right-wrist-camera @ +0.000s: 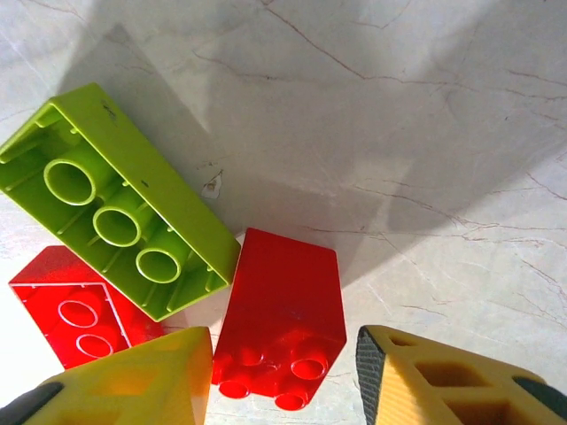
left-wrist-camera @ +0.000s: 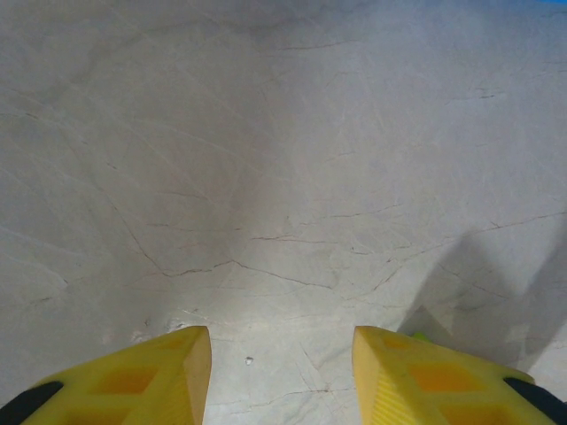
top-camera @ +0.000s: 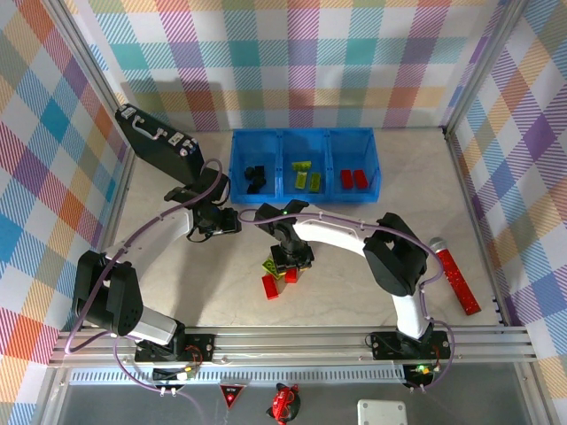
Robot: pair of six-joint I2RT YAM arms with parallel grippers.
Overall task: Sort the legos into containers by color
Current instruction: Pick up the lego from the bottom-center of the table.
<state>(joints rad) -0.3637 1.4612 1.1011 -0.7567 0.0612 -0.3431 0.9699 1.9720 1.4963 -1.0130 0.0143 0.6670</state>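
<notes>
Toward the near edge of the tabletop (top-camera: 213,305), about midway along it, three loose legos lie in a tight cluster under the right gripper (right-wrist-camera: 283,347). Its yellow fingers (right-wrist-camera: 425,381) are parted and stand on either side of a red lego (right-wrist-camera: 282,297), which rests on the marbled surface with its studs turned toward the wrist camera. A sliver of table shows between this brick and one finger, so nothing is clamped. Just beside the brick's far corner, a lime-green lego (right-wrist-camera: 115,199) lies upside down, its hollow underside and three round tubes facing up. A second red lego (right-wrist-camera: 66,310) sits against the green one's near side, partly hidden behind the other finger.

Along the right edge, at about the same depth, a long red glittery stick (top-camera: 456,282) with a silvery tip lies at a slant, well apart from the cluster.

Farther in and left of the middle, the left gripper (left-wrist-camera: 279,345) hangs over bare tabletop. Its jaws are spread, with nothing between them but the veined surface.

Against the far edge, roughly centred, stands the blue tray (top-camera: 304,133), its three compartments side by side. The left one holds black legos (top-camera: 256,177), the middle one lime-green legos (top-camera: 306,178), and the right one red legos (top-camera: 355,179).

In the far left corner, a black case (top-camera: 159,142) lies at an angle, near the tray but apart from it.
</notes>
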